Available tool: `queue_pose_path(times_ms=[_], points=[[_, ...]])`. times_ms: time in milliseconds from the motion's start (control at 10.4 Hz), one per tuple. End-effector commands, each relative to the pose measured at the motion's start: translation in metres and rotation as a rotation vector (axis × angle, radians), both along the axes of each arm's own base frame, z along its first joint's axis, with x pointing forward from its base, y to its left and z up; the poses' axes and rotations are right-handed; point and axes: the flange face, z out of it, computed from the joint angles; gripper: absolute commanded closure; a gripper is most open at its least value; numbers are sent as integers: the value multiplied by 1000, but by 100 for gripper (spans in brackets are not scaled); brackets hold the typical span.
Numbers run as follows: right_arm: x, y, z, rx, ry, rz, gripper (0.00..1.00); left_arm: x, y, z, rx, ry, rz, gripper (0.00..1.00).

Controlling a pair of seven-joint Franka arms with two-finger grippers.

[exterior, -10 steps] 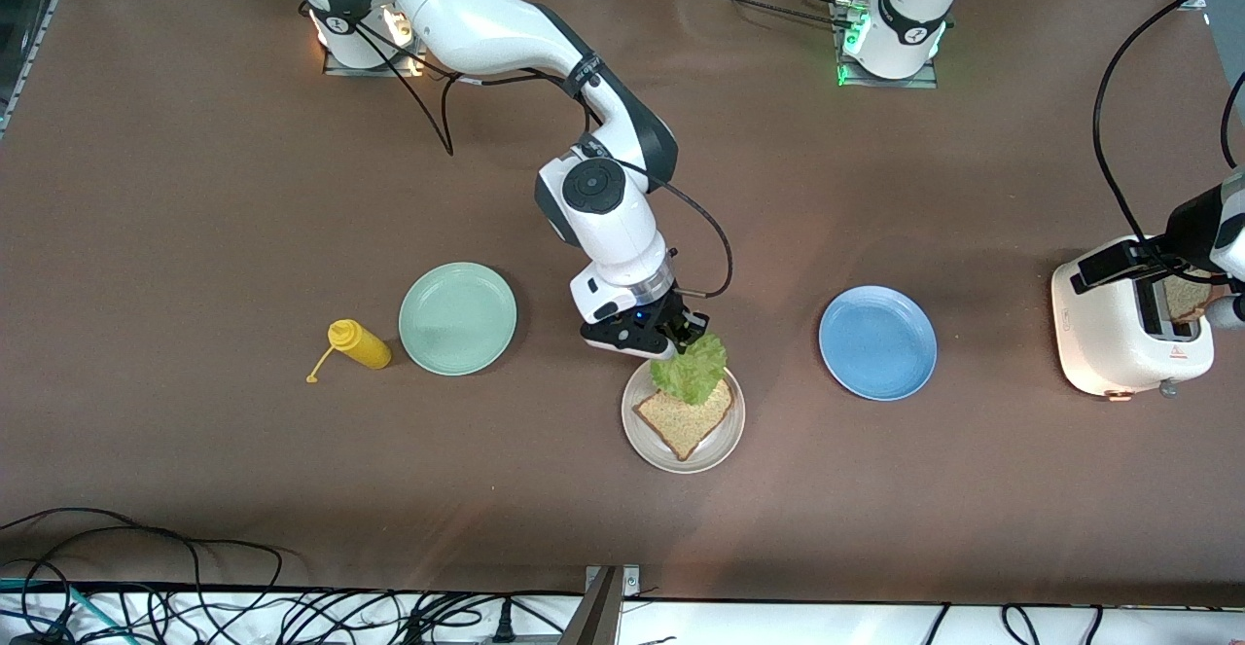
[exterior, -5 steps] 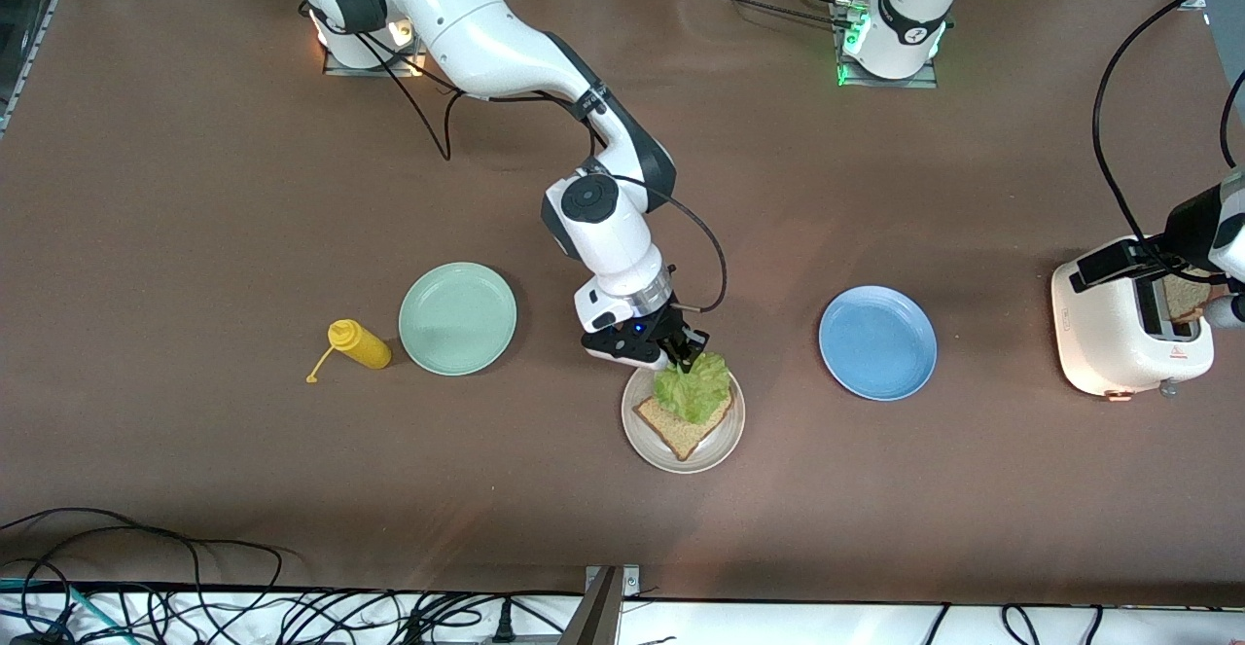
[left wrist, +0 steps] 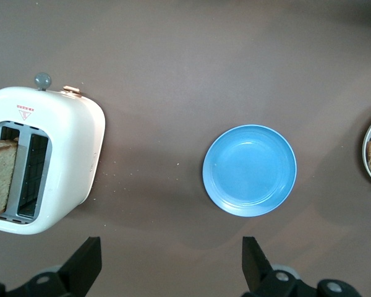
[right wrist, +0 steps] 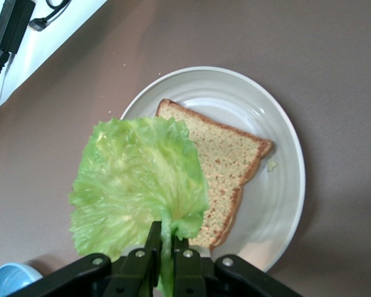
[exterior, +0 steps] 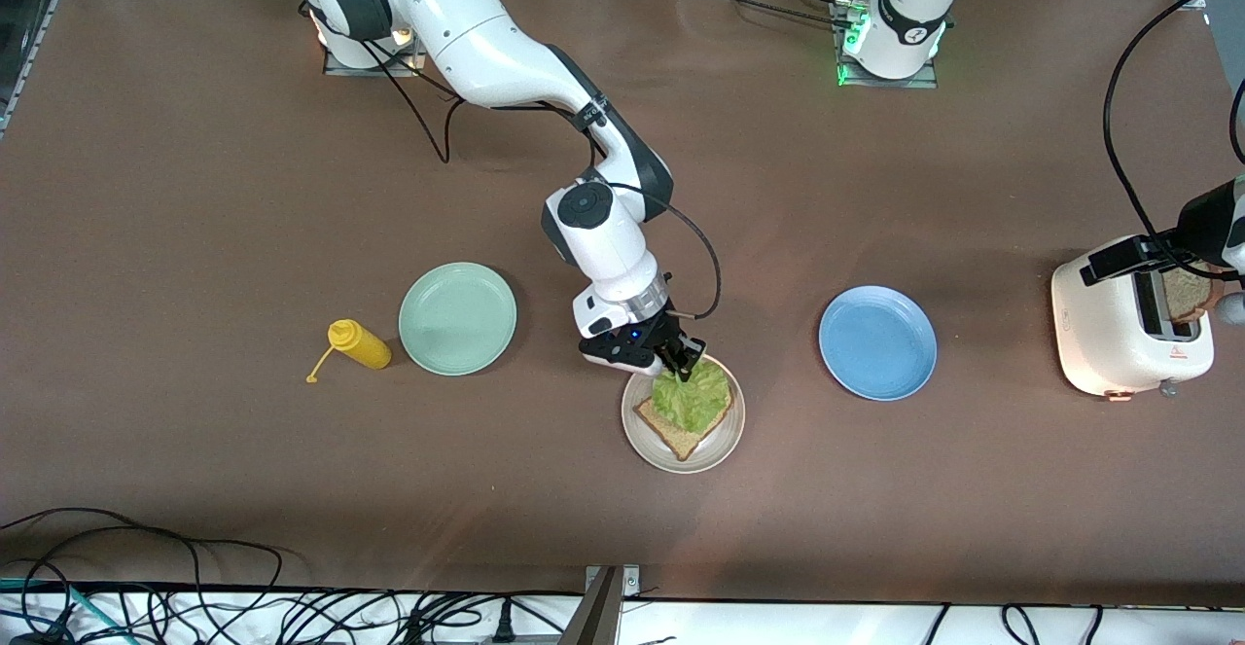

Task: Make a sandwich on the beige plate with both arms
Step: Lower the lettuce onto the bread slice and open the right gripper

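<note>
The beige plate sits mid-table, near the front camera, with one slice of brown toast lying on it. A crinkly green lettuce leaf lies low over that slice. My right gripper is shut on the leaf's stem, over the plate's rim. A second toast slice stands in the white toaster. My left gripper hangs open and empty above the table by the toaster.
A blue plate lies between the beige plate and the toaster. A mint-green plate and a yellow squeeze bottle lie toward the right arm's end. Cables run along the table's front edge.
My right gripper has come down with the lettuce, which now spreads flatter over the toast on the beige plate. The left arm has hardly moved.
</note>
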Motion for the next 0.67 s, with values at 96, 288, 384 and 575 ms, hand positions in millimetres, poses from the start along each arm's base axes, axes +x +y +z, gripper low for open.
queue_pose_path(times_ms=[96, 288, 384, 575], points=[[5, -2, -18, 23, -28, -16, 100, -7, 13, 5, 1, 1, -2, 0], [5, -3, -24, 23, -32, -15, 100, -7, 10, 4, 0, 4, -4, 0], [4, -2, -24, 21, -33, -13, 100, -7, 10, 4, 1, 5, -6, 0], [7, -4, -22, -29, -79, 70, 1, -7, 11, 2, 2, 6, -6, 0]])
